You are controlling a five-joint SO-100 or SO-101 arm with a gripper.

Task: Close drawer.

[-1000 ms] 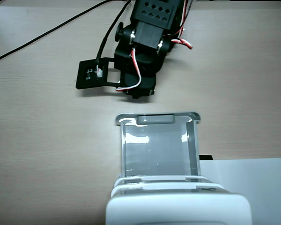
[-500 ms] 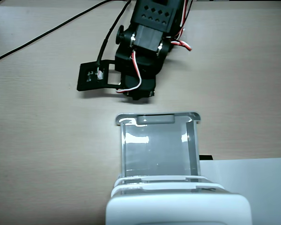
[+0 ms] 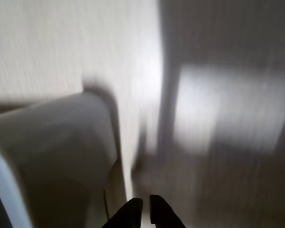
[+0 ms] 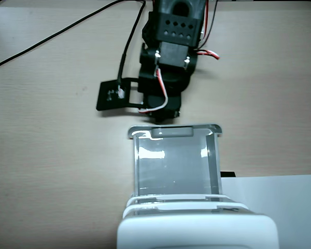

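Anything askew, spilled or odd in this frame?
Nothing is spilled or damaged. The clear plastic drawer with the grey front tab stands pulled far out of the white plastic cabinet, sitting straight. The black hand is behind its tab; the wrist view is motion-blurred.

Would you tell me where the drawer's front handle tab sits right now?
In the fixed view, the handle tab sits centre frame on the open drawer, just below the gripper, far from the white cabinet.

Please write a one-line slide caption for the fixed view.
Black gripper hangs just beyond the handle tab of the open clear drawer, pulled out of its white cabinet.
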